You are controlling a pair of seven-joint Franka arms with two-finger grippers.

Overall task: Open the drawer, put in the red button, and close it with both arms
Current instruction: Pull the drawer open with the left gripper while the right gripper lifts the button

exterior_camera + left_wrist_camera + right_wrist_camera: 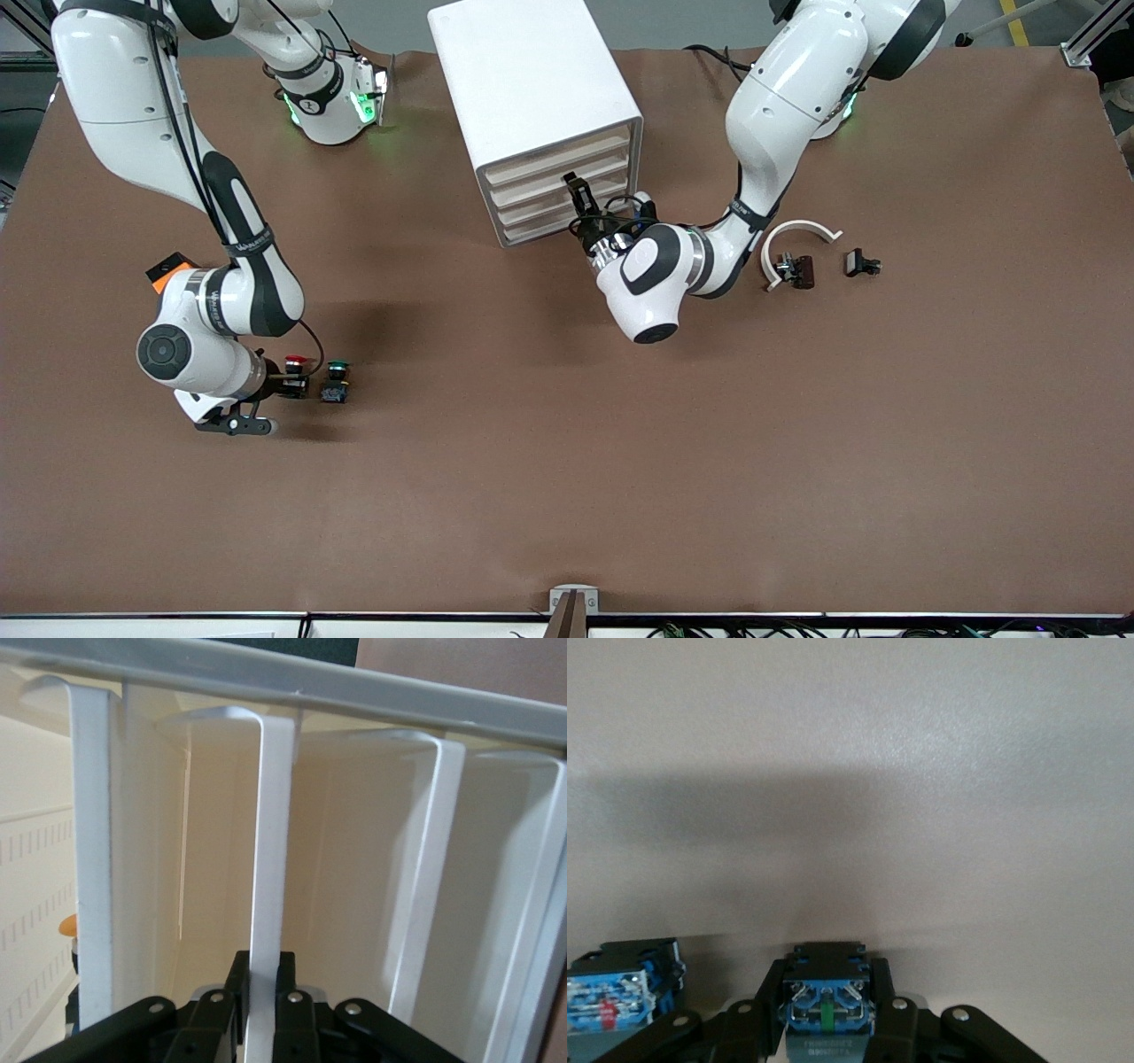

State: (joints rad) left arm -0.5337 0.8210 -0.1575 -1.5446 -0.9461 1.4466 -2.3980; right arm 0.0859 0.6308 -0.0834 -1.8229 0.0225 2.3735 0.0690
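The white cabinet (532, 80) stands between the arm bases, with all four beige drawer fronts flush. My left gripper (576, 188) is at the fronts. In the left wrist view it (266, 970) is shut on the white handle lip (270, 859) of one upper drawer; I cannot tell which. The red button (295, 361) lies toward the right arm's end of the table, beside its green-capped twin (337, 368). My right gripper (294, 385) is shut on the red button's body. The right wrist view shows the gripper (828, 981) clamping the blue contact block (828, 1014), with the twin (611, 1001) beside it.
A white curved piece (797, 235) and two small dark parts (795, 270) (861, 263) lie toward the left arm's end of the table. Bare brown table (567, 461) spreads nearer the front camera.
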